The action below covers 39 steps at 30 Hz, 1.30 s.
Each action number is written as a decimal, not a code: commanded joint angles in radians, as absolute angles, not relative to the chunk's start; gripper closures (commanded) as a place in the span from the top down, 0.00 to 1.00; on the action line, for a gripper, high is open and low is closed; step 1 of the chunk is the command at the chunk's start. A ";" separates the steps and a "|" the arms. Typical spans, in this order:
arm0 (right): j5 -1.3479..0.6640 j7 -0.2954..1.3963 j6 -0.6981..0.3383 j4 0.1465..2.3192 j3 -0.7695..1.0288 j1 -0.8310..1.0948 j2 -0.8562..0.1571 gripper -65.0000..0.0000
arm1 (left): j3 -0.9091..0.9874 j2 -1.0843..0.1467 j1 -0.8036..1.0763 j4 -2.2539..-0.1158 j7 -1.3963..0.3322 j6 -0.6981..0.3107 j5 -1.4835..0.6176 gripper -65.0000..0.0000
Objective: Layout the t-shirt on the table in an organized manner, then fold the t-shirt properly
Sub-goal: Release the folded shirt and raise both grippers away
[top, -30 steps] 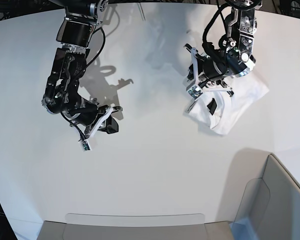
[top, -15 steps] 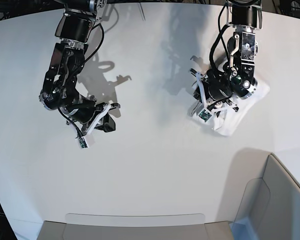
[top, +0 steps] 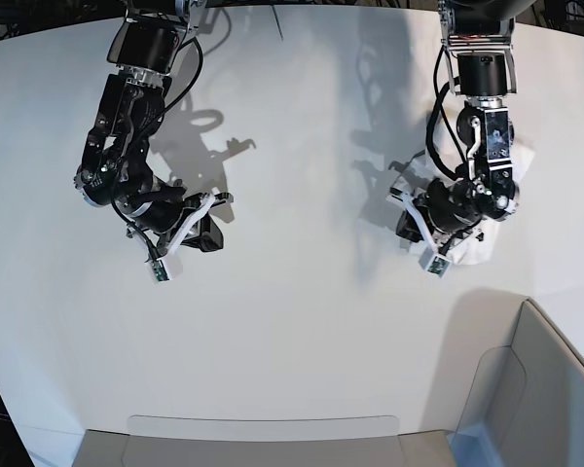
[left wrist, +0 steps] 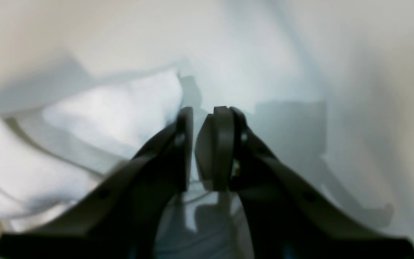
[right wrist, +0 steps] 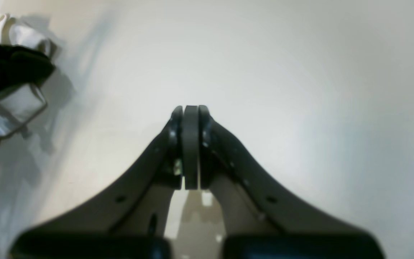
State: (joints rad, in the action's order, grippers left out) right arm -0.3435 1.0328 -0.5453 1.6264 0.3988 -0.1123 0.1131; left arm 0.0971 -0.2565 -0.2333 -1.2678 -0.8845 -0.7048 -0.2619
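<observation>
Under left tool (top: 420,226) — bunched t-shirt (top: 482,245), print unreadable.

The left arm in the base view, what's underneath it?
The t-shirt lies bunched on the table beneath the left pincer. Only white folds show; the arm covers the rest, so no print is visible.

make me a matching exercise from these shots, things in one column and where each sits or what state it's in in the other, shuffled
Things:
1. left hand
2. right hand
3. t-shirt
4. bin

Places or states:
A. shut, over bare table, holding nothing
B. bunched up under an arm
C. at the near corner of the base view
D. fingers a little apart, right beside the cloth

Pairs: 1-D, 2-A, 3-B, 4-C
</observation>
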 commanded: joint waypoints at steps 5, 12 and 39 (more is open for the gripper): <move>-0.366 1.013 -0.550 1.673 0.397 -0.119 0.113 0.00 | 0.166 -0.289 -0.298 -1.170 -0.828 -0.698 -0.186 0.15; -0.366 1.013 -0.556 1.678 0.394 -0.119 0.113 0.00 | 0.234 -0.289 -0.308 -1.196 -0.829 -0.698 -0.177 0.15; -0.361 0.885 -0.561 2.061 0.150 0.349 -0.012 0.00 | 0.662 -0.205 0.269 -1.942 -0.851 -0.698 -0.180 0.00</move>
